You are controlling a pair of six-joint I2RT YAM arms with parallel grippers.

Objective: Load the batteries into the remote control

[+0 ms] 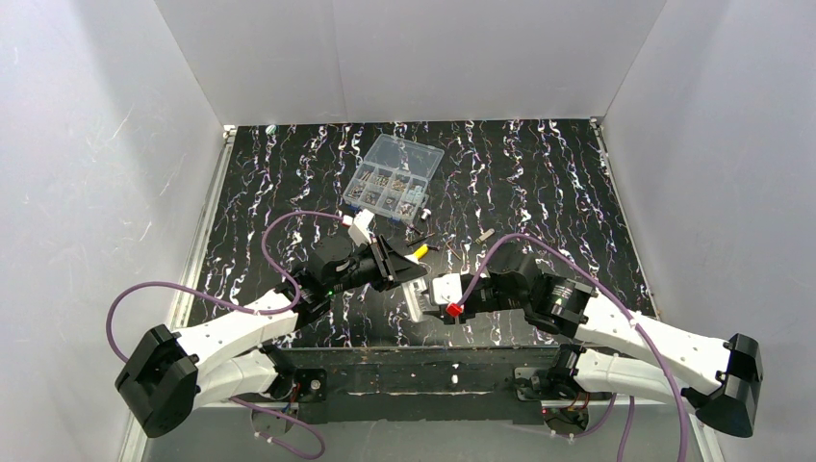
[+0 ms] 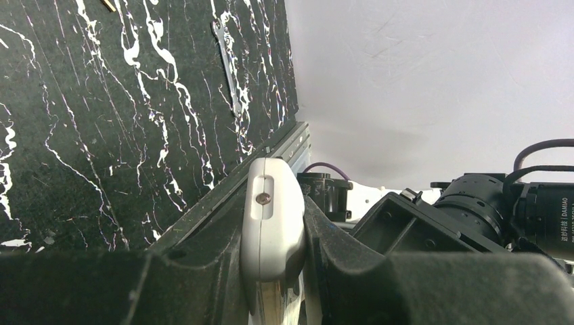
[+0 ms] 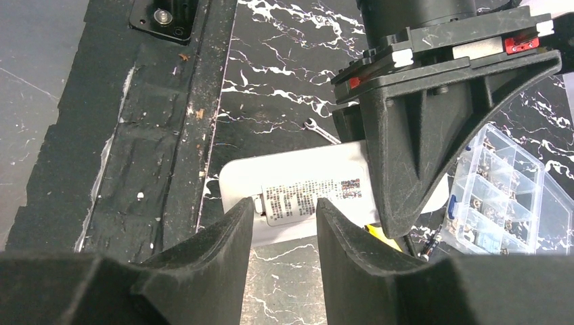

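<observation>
The black marbled worktop (image 1: 539, 183) filled the floor of the white enclosure. The left end effector (image 1: 396, 265) was clamped tight on the remote control (image 3: 304, 179) near the worktop's front edge, with part of the white body hidden behind the black finger mount. The right end effector (image 3: 285, 223) had its fingers spread just short of the remote's labelled face, gripping nothing. The clear compartment box (image 1: 393, 173) sat farther back, its contents too small to make out. Only a yellow sliver of the screwdriver (image 1: 421, 250) showed. A small wrench (image 3: 321, 131) lay flat nearby.

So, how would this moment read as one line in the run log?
left gripper: shut on remote control | right gripper: open, facing its labelled side
</observation>
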